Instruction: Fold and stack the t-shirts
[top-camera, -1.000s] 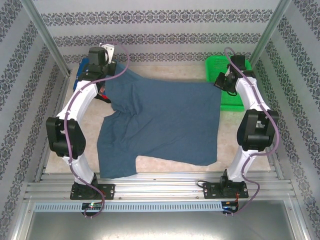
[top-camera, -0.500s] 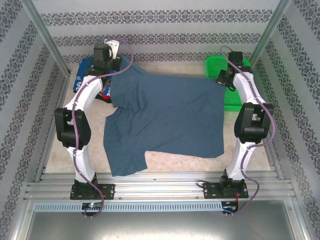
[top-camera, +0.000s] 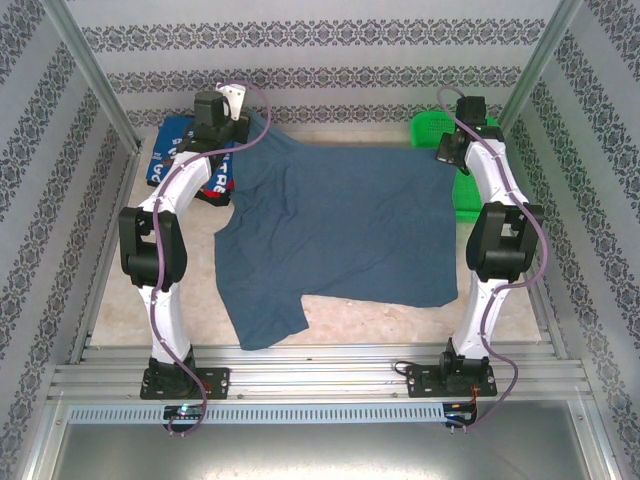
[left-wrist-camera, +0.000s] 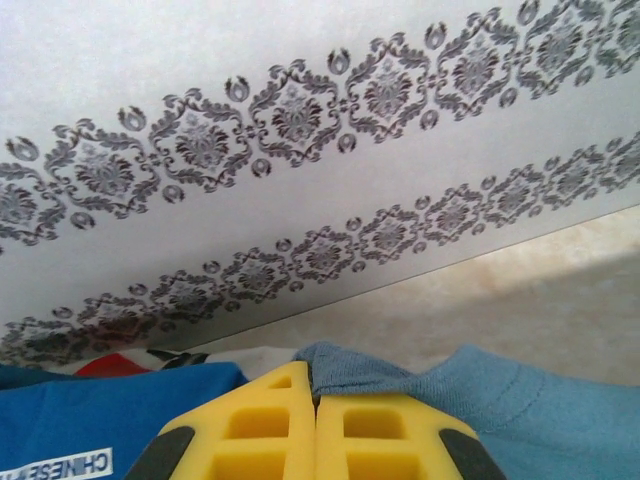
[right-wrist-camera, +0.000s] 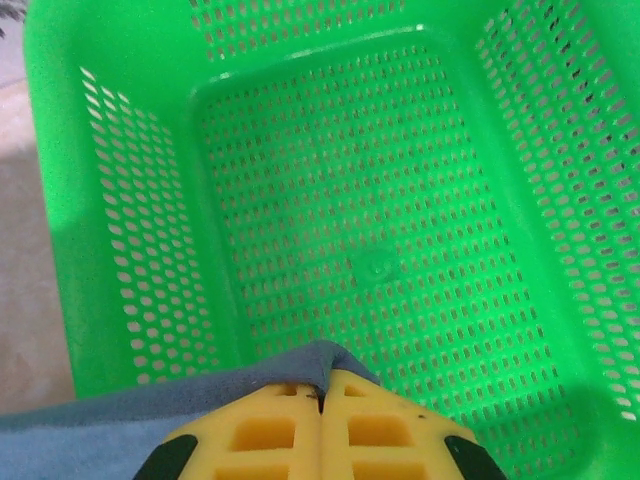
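Note:
A plain slate-blue t-shirt (top-camera: 340, 225) lies spread across the middle of the table, one sleeve hanging toward the near left. My left gripper (left-wrist-camera: 316, 385) is shut on its far left corner, close to the back wall, and the pinched cloth (left-wrist-camera: 400, 375) bunches over the yellow fingers. My right gripper (right-wrist-camera: 322, 392) is shut on the far right corner of the same shirt (right-wrist-camera: 150, 405), held above the green basket. A bright blue t-shirt with white lettering (top-camera: 180, 150) lies under the left arm at the far left, with a bit of red cloth (left-wrist-camera: 110, 365) beside it.
The green plastic mesh basket (top-camera: 440, 135) stands at the far right corner, its perforated floor (right-wrist-camera: 380, 250) bare. The patterned back wall (left-wrist-camera: 300, 150) rises just beyond the left gripper. Bare table shows along the near edge (top-camera: 400, 320).
Both grippers have carried the slate-blue shirt's far corners toward the back wall. The whole shirt slid away from the near edge and a little to the right.

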